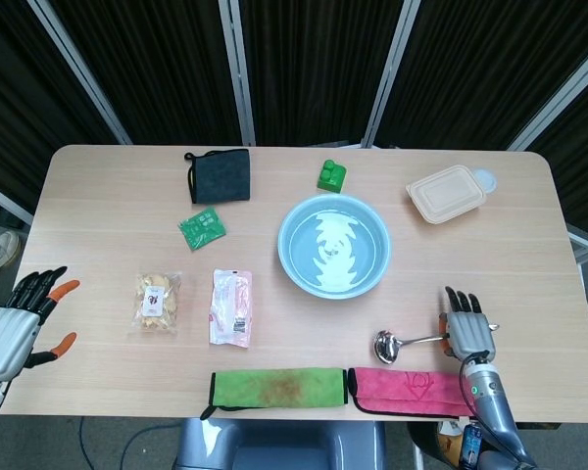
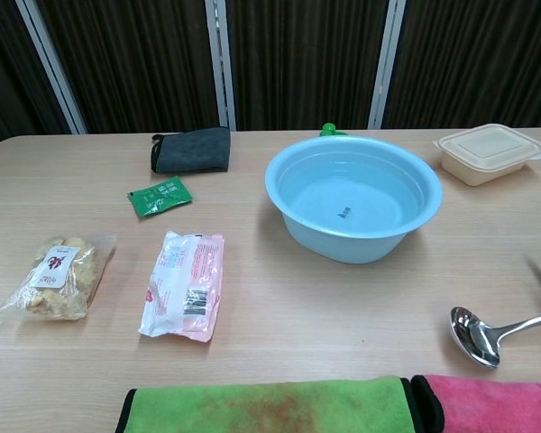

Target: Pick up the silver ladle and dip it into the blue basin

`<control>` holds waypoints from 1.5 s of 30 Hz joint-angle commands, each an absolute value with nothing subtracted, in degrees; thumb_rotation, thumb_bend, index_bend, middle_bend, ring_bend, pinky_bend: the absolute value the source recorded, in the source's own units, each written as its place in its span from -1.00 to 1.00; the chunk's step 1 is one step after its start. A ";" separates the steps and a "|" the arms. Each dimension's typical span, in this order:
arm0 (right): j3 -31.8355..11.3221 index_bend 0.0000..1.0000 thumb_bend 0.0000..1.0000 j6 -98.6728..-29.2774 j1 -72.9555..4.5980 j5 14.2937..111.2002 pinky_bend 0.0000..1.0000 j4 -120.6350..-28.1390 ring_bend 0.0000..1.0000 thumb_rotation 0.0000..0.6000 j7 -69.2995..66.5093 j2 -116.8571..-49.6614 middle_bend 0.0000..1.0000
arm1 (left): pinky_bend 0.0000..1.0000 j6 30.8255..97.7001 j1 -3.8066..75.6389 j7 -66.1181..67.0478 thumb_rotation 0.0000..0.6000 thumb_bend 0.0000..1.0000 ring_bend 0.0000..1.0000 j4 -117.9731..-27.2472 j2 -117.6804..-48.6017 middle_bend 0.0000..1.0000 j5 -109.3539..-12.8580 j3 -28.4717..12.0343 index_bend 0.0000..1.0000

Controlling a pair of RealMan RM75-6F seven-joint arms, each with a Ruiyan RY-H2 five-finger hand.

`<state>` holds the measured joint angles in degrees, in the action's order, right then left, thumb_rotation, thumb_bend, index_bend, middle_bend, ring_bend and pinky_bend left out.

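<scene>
A pale wooden table (image 1: 108, 225) before dark curtained panels (image 1: 314, 59); left hand (image 1: 24, 318) spread, right hand (image 1: 467, 336) unclear.

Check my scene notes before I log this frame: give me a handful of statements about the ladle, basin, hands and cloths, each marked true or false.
1. The silver ladle lies on the table, between the blue basin and the pink cloth. True.
2. The ladle's bowl is inside the basin. False: it rests on the wood, outside the basin and nearer the robot.
3. The right hand is at the ladle's handle end. True, though whether it grips the handle cannot be told.
4. The left hand holds the snack bag. False: it is open at the table edge, apart from the snack bag.
5. The green cloth lies beside the pink cloth at the near edge. True.
</scene>
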<state>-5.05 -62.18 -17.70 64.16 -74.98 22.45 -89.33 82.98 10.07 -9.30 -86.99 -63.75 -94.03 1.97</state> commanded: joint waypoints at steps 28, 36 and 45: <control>-7.25 0.41 -0.13 -66.93 -20.64 55.77 -1.00 -105.25 -1.00 1.00 39.85 -68.66 -0.90 | -1.00 83.92 9.60 -8.93 1.00 -0.39 -1.00 -87.28 -63.59 -1.00 -95.07 2.50 -0.72; -12.47 0.41 -0.13 -64.46 -29.45 40.88 -1.00 -111.54 -1.00 1.00 50.23 -63.00 -0.90 | -1.00 83.68 9.56 -8.35 1.00 -0.39 -1.00 -87.34 -63.76 -1.00 -94.53 2.35 -0.72; -15.34 0.41 -0.12 -66.52 -38.12 26.73 -1.00 -116.10 -1.00 1.00 57.76 -59.34 -0.89 | -1.00 82.88 9.74 -7.41 1.00 -0.39 -1.00 -87.40 -64.07 -1.00 -93.78 2.15 -0.72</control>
<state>-14.26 -66.08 -36.12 29.61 -114.71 56.03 -60.69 82.91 9.73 -7.45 -87.39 -64.05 -93.81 2.17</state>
